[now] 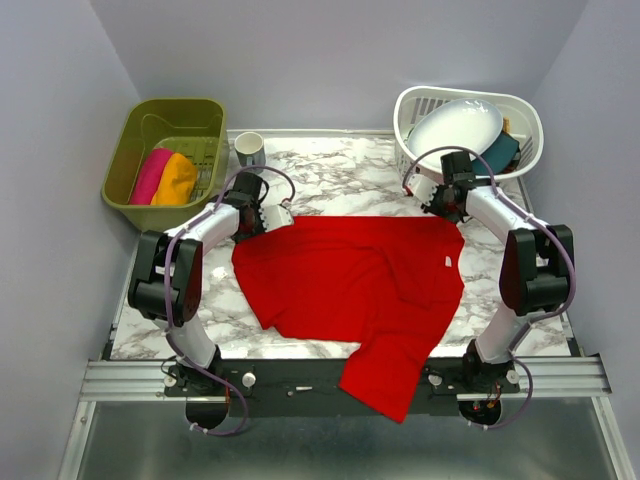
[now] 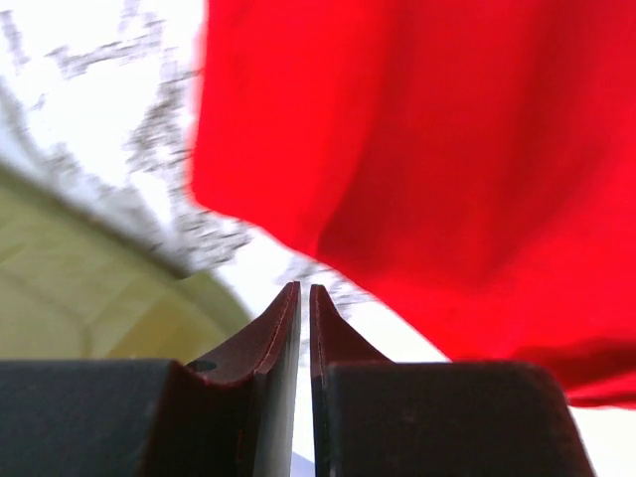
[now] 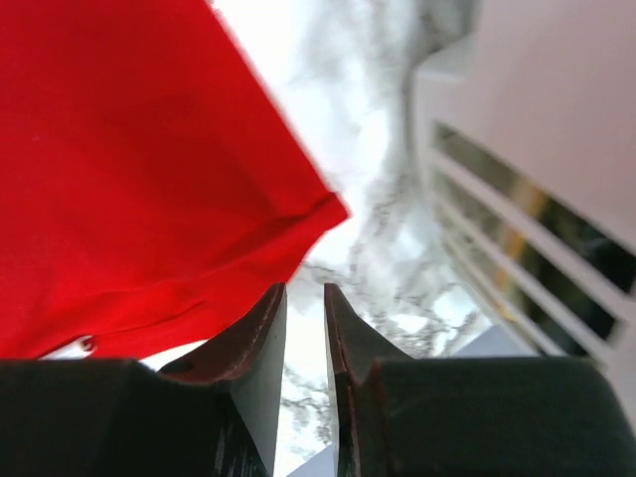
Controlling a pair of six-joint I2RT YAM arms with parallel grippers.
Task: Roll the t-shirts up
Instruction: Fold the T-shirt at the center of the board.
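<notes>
- I see one t-shirt (image 1: 350, 285) spread mid-table, its near part hanging over the table (image 1: 330, 170) front edge.
- Two rolled shirts (image 1: 165, 178) lie in the far-left bin (image 1: 135, 130).
- The plate (image 1: 455, 125) sits in the far-right basket (image 1: 528, 110).
- A mug (image 1: 249, 150) stands beside the bin.
</notes>
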